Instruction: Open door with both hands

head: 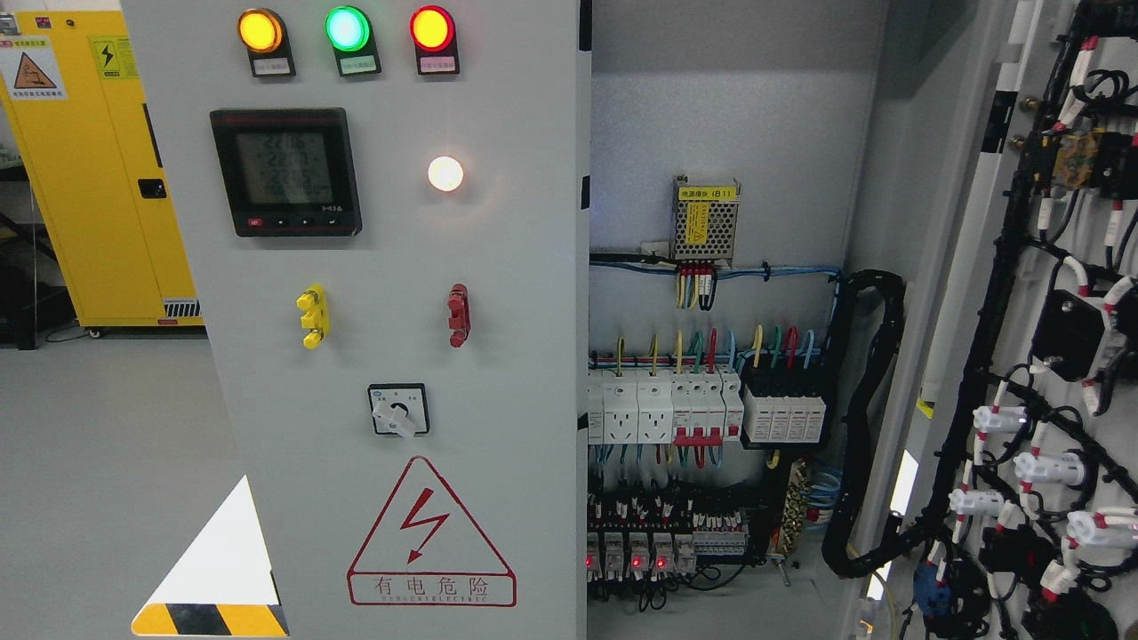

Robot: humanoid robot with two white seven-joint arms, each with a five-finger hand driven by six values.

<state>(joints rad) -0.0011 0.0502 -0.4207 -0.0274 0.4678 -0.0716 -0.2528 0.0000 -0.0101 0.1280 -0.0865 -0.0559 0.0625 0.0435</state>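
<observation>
The right door (1049, 356) of the electrical cabinet (738, 133) stands swung wide open at the right, its inner face covered in black cable bundles. Left of it, the cabinet's interior shows breakers (658, 404) and wiring. Further left, the closed left door (400, 311) carries three lit lamps. Neither hand is visible, so their state cannot be told.

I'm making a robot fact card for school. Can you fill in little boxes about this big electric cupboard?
left door: shut grey panel
right door: swung open, wiring on its inside
lamps on top: amber, green, red, all lit
white lamp: lit
meter screen: on, digits too faint to read
warning sign: red lightning triangle
inside: breakers and coloured wires
robot hands: none in view
</observation>
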